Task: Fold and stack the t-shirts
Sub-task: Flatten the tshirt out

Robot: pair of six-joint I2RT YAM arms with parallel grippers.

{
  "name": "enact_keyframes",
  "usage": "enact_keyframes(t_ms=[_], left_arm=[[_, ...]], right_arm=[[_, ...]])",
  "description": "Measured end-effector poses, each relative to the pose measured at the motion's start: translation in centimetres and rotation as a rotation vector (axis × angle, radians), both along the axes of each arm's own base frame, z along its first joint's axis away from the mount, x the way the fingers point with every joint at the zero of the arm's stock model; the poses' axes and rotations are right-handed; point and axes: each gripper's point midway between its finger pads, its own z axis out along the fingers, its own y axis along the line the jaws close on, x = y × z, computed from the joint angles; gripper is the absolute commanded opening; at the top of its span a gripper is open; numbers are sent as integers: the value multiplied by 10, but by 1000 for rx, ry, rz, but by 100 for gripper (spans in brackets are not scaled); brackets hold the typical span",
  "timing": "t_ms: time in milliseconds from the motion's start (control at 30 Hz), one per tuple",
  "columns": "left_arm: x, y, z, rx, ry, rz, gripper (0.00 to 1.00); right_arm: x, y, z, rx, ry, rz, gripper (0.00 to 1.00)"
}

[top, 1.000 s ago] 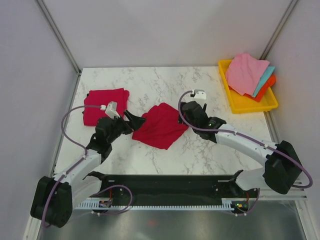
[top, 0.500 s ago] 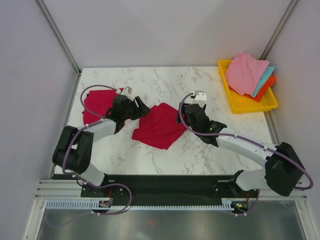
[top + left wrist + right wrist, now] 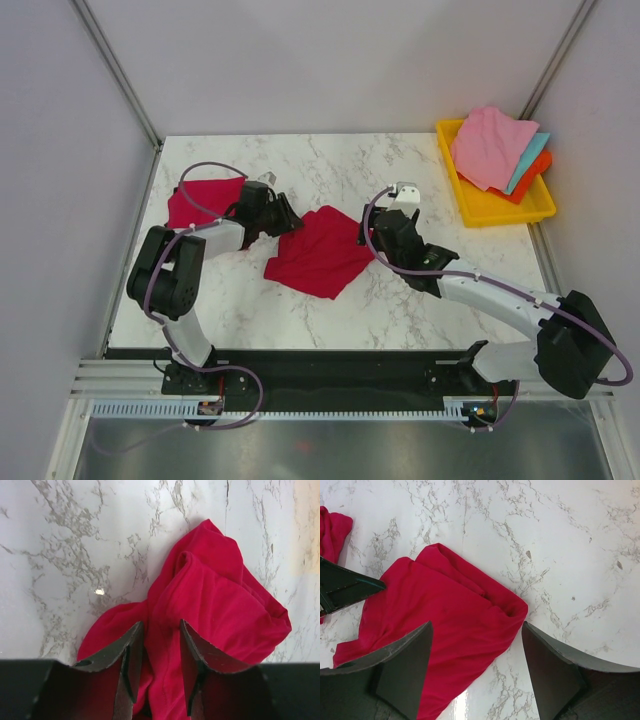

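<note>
One crimson t-shirt (image 3: 320, 252) lies loosely folded in the middle of the marble table. It also shows in the left wrist view (image 3: 220, 595) and the right wrist view (image 3: 445, 610). A second t-shirt (image 3: 200, 200) lies folded at the far left, its edge showing in the right wrist view (image 3: 332, 530). My left gripper (image 3: 287, 215) sits at the middle shirt's upper left edge, jaws (image 3: 161, 625) narrowed on a ridge of its cloth. My right gripper (image 3: 378, 240) is wide open (image 3: 476, 625) just above the shirt's right corner.
A yellow tray (image 3: 500, 212) at the back right holds pink (image 3: 490, 145), teal and orange cloths. Grey walls close in the table on the left, back and right. The left gripper's finger (image 3: 345, 587) shows at the right wrist view's left edge.
The left arm swung to the right, and its gripper moved down to the middle shirt's upper left edge and narrowed. The right gripper turned slightly. The shirt barely moved.
</note>
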Motion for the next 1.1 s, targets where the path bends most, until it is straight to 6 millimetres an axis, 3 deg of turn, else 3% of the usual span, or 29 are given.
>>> enact_keyframes(t_ms=[67,233,333,367,567,700,967,1033,1100], left_arm=[[-3,-4,0,1,14,-13,52],[-10,-14,1,-7,29,-46,49],[-14,-16,-1,-5,47,-51,18],[-15,-16,-1,-6,49,-53,2],[-21,-21,9,-1,22,-73,2],[-40,-36,49,-3,-86,-130,2],[-116,-81,181,-97,-473,-344,6],[-135,-85,204,-122,-539,-381,6],[-137,-82,213,-118,-571,-367,7]], right_arm=[[0,0,1,1,-1,-2,80],[2,-3,1,0,-2,-10,80],[3,-5,1,0,-2,-16,80],[3,-5,1,0,-2,-17,80],[5,-9,1,-1,-4,-29,79],[7,-13,1,-2,-4,-42,80],[15,-21,-3,23,4,-51,88],[15,-22,-6,31,12,-38,89],[16,-22,-9,37,20,-26,89]])
